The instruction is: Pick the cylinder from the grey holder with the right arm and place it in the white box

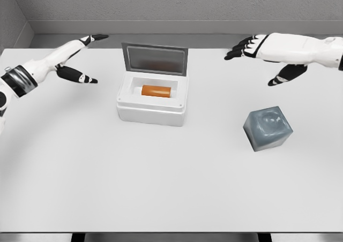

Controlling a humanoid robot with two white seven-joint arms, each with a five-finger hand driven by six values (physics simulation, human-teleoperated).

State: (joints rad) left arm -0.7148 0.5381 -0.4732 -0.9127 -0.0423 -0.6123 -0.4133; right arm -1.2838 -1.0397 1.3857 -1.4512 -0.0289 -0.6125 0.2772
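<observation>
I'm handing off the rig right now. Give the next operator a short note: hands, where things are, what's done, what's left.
Left hand: open, holding nothing, raised left of the white box.
Right hand: open, holding nothing, above the table behind the grey holder.
Orange cylinder: lying on its side inside the box, lid up.
Holder: no cylinder in it.
Done: nothing yet.
Left: pick and place.
</observation>
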